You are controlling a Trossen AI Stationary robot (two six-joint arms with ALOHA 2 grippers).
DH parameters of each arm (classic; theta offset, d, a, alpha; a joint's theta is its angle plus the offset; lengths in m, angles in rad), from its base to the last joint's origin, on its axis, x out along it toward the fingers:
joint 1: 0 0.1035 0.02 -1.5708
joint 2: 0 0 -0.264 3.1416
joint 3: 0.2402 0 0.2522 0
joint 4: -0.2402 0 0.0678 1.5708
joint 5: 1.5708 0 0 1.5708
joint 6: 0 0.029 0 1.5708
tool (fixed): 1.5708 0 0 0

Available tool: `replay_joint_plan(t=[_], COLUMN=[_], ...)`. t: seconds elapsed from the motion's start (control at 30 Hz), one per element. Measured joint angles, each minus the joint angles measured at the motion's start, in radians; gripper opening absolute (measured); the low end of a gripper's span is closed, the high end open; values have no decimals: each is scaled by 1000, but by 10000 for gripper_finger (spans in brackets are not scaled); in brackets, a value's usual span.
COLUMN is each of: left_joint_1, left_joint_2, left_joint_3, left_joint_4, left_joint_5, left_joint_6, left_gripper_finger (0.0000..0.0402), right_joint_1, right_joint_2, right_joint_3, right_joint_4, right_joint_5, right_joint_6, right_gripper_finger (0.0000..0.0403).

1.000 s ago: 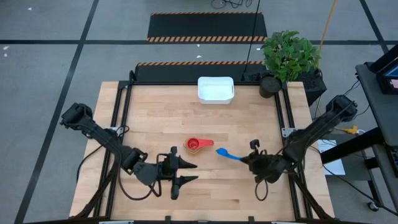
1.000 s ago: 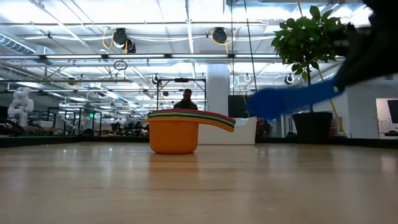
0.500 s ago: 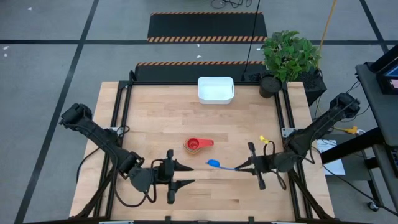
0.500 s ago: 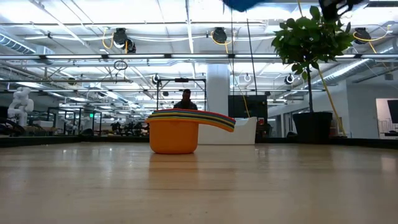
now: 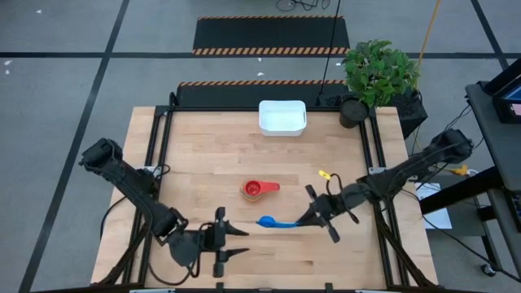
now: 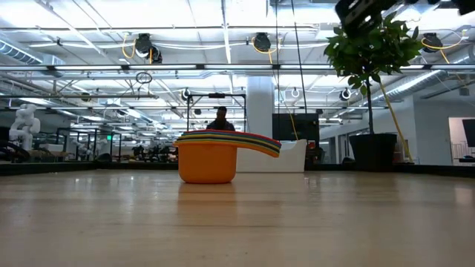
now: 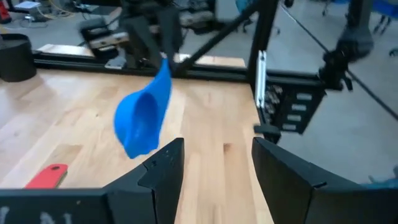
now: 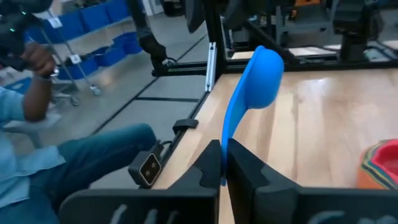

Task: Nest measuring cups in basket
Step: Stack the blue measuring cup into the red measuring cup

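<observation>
A: Nearest me, left gripper (image 5: 230,244) waits at the front edge, fingers apart, holding nothing.

B: Right one?

A: I've got the right gripper (image 5: 306,220) pinched on the blue cup (image 5: 267,221) handle, cup off the table. Beyond, cup stack (image 5: 253,190) mid-table; basket (image 5: 282,117) at the far edge.

Overhead, table-level, two wrist cameras; all share table (image 5: 203,155).

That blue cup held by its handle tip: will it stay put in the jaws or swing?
The blue cup probably stays stiff: its handle shows no sag in the right wrist view. It looks light, thin plastic. The right gripper pinches only the handle's end, so the smooth plastic may pivot if bumped.
</observation>
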Motion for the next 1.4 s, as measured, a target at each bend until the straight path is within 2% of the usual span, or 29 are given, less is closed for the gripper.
replay_joint_plan(t=[0.37,0.57,0.73,0.9,1.13,1.3,1.4], left_joint_1=[-31,-30,-30,-30,-30,-15,-4], left_joint_2=[1,1,1,1,1,0,0], left_joint_3=[0,0,0,0,0,0,0], left_joint_4=[0,-9,-12,-41,-60,-59,-60], left_joint_5=[-2,-8,-55,-117,-240,-263,-264], left_joint_6=[206,341,468,555,651,689,720], left_gripper_finger=[191,191,191,191,191,191,191], right_joint_1=[-231,-350,-440,-516,-591,-621,-644], right_joint_2=[265,371,410,413,417,475,549], right_joint_3=[0,1,1,1,1,1,0], right_joint_4=[314,406,414,414,401,474,578], right_joint_5=[-388,-526,-588,-602,-717,-721,-791], right_joint_6=[66,117,118,119,116,121,170], right_gripper_finger=[0,0,0,0,0,0,0])
